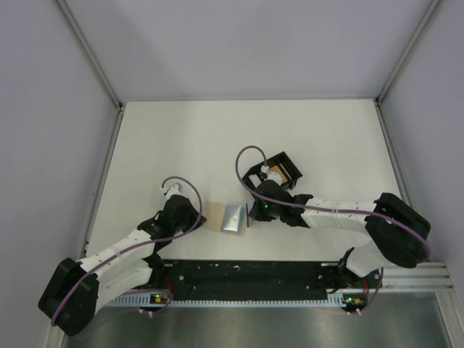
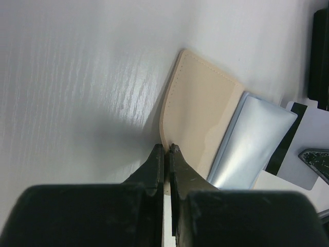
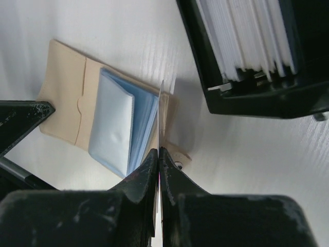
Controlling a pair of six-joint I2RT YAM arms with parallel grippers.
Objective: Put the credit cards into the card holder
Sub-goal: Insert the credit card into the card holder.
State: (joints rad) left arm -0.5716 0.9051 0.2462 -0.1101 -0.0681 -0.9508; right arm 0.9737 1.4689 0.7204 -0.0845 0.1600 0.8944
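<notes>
**Two grippers pinched shut around one tan card holder**

Two arms in play, both working close to the near edge of the table [image 1: 326, 138], roughly mid-width.

Starting on the left: the left gripper [image 2: 167, 150] is clamped tight on the left edge of the card holder [image 2: 198, 108], with the edge running right between its fingers. The holder lies flat on the table. It's plain tan with a stitched seam along the border, and from the right wrist view you can see a pocket with a little notch cut in it.

Next over, the holder's own light blue plastic sleeves sit fanned on its right part.

Then the right gripper [image 3: 159, 150], also pinched shut, holding a white card [image 2: 303, 128] on edge just beside the holder's right end. The only marking on that card is a black stripe along one side; any print on it is too small to make out.

Furthest right and a bit further toward the far edge is the black tray [image 3: 247, 100], near the right gripper but apart from the holder. It's packed with a stack of white cards [image 3: 247, 36] standing on edge, and the top view shows a yellow-orange patch [image 1: 284, 172] inside it.
</notes>
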